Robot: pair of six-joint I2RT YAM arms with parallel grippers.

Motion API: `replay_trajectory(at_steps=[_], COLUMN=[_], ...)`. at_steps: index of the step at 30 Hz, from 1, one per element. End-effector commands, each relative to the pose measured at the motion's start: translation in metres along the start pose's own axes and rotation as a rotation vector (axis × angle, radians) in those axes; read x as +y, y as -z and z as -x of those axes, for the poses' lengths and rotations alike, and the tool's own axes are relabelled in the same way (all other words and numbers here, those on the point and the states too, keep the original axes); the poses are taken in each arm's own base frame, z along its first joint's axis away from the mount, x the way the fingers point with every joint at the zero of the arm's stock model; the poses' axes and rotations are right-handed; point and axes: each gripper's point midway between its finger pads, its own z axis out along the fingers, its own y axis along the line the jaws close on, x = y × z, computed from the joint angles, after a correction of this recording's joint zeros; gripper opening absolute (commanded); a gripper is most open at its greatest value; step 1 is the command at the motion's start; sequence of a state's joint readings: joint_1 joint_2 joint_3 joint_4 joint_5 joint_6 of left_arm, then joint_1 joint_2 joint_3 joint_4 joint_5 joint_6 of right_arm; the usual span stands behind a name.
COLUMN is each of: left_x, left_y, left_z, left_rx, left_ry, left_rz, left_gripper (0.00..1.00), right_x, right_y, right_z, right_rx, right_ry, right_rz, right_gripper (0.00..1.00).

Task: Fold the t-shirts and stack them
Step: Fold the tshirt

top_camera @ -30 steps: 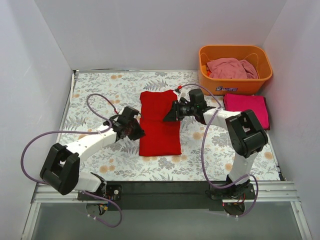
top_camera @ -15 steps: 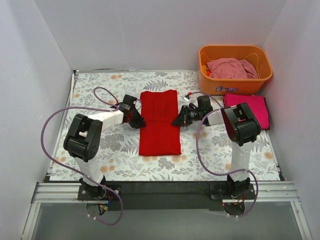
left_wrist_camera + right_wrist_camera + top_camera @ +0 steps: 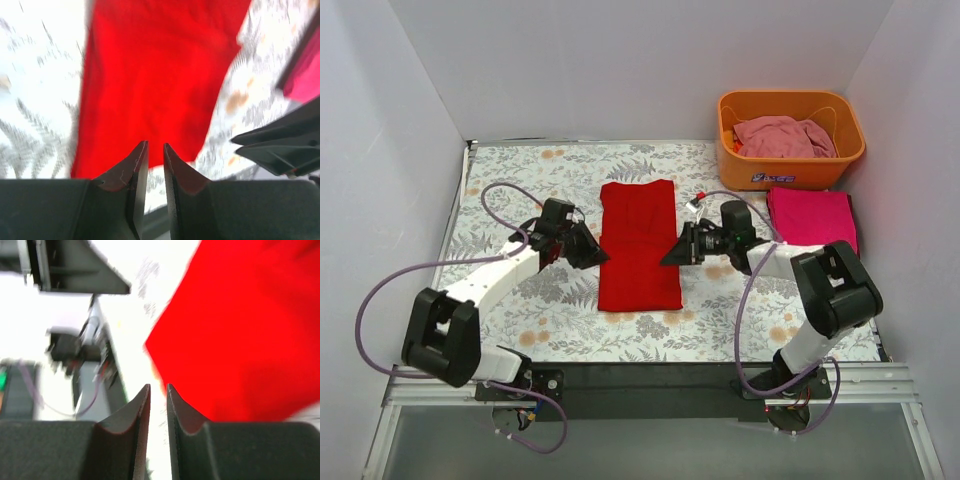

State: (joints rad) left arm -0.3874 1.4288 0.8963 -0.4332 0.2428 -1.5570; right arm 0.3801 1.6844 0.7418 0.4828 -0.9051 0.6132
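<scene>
Red t-shirt [image 3: 638,245] lies flat between left hand [image 3: 155,146] and right hand [image 3: 158,386]; left shut, right ajar, both empty

Black fingers [image 3: 131,170], white arms [image 3: 500,275], purple cables [image 3: 395,277]

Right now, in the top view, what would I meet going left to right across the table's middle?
left gripper → red shirt → right gripper → magenta shirt
</scene>
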Motion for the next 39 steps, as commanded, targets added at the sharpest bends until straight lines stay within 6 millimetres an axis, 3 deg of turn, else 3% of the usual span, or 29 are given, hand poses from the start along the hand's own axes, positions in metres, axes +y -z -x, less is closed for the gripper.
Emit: replay_trajectory(at_steps=[1, 3, 7, 9, 13, 16, 19, 23, 26, 29, 33, 39], left_x=[0.017, 0.028, 0.064, 0.076, 0.101, 0.114, 0.114, 0.088, 0.063, 0.051, 0.058, 0.094], left_y=[0.014, 0.011, -0.001, -0.003, -0.005, -0.004, 0.001, 0.014, 0.020, 0.015, -0.004, -0.013], left_z=[-0.051, -0.065, -0.092, -0.095, -0.102, -0.110, -0.112, -0.103, -0.089, -0.075, -0.071, -0.086], left_rx=[0.141, 0.171, 0.240, 0.228, 0.208, 0.215, 0.216, 0.194, 0.159, 0.134, 0.128, 0.144], left_ry=[0.013, 0.013, 0.058, 0.075, 0.115, 0.133, 0.131, 0.102, 0.076, 0.058, 0.073, 0.108], left_rz=[-0.011, 0.003, 0.073, 0.109, 0.185, 0.218, 0.211, 0.123, 0.055, 0.050, 0.083, 0.181], left_gripper=[0.18, 0.18, 0.15, 0.15, 0.14, 0.13, 0.13, 0.15, 0.15, 0.16, 0.16, 0.16], right_x=[0.029, 0.023, -0.011, -0.030, -0.057, -0.055, -0.036, -0.011, -0.005, -0.018, -0.049, -0.090], right_y=[-0.001, -0.001, 0.001, 0.006, 0.018, 0.022, 0.025, 0.027, 0.023, 0.016, 0.008, 0.022], right_z=[-0.048, -0.073, -0.108, -0.128, -0.146, -0.137, -0.125, -0.098, -0.078, -0.071, -0.068, -0.073], right_rx=[0.111, 0.147, 0.190, 0.213, 0.204, 0.179, 0.156, 0.100, 0.072, 0.065, 0.062, 0.021], right_ry=[-0.046, -0.083, -0.219, -0.287, -0.433, -0.423, -0.357, -0.259, -0.212, -0.217, -0.238, -0.327], right_rz=[0.079, 0.057, -0.032, -0.080, -0.153, -0.134, -0.088, -0.037, -0.025, -0.052, -0.116, -0.213], right_gripper=[0.26, 0.26, 0.26, 0.25, 0.25, 0.25, 0.25, 0.25, 0.25, 0.25, 0.25, 0.25])
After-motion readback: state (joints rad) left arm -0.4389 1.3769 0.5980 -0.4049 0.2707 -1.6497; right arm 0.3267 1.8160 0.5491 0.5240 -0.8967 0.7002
